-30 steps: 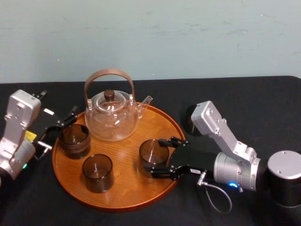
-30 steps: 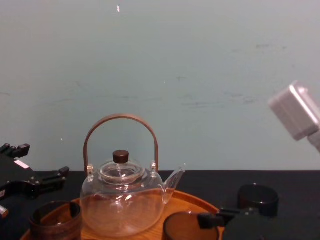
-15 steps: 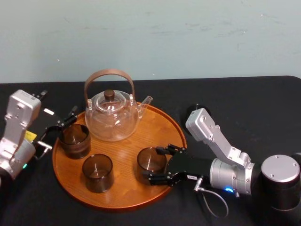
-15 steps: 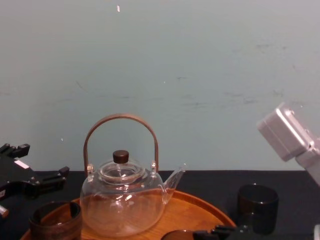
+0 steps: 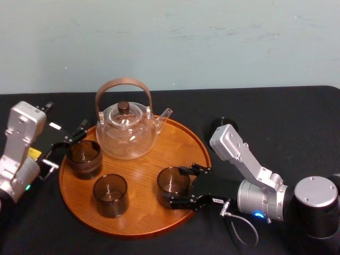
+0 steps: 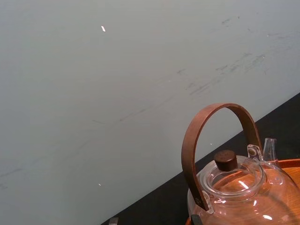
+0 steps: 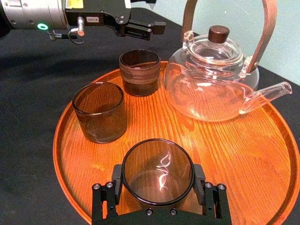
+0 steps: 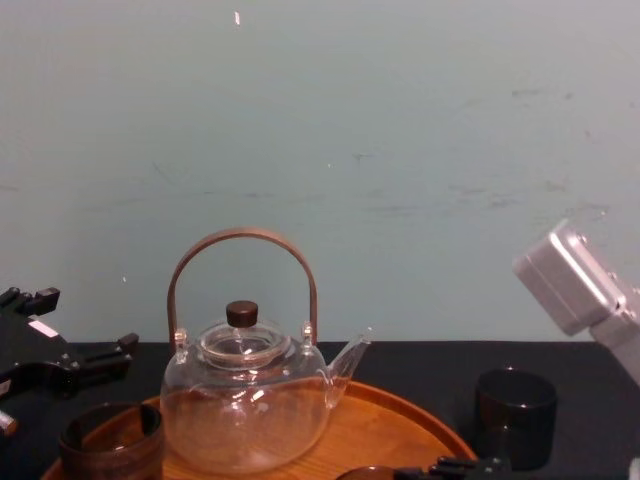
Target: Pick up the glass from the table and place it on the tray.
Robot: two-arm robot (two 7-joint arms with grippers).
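A dark smoky glass (image 5: pixel 172 184) stands low over the front right of the round wooden tray (image 5: pixel 143 167), and I cannot tell whether it touches the wood. My right gripper (image 5: pixel 179 186) reaches in from the right and is shut on it. In the right wrist view its two black fingers (image 7: pixel 114 183) press on either side of the glass (image 7: pixel 158 169) above the tray (image 7: pixel 234 154). My left gripper (image 5: pixel 68 145) hangs open at the tray's left edge, beside another glass (image 5: pixel 84 158).
A clear glass teapot (image 5: pixel 126 130) with a brown hoop handle fills the tray's back. A third glass (image 5: pixel 110 194) sits at the tray's front left. One more dark glass (image 5: pixel 223 125) stands on the black table to the right, behind my right arm.
My right gripper has come down with the glass, which sank to the bottom edge of the chest view. The left arm has not moved.
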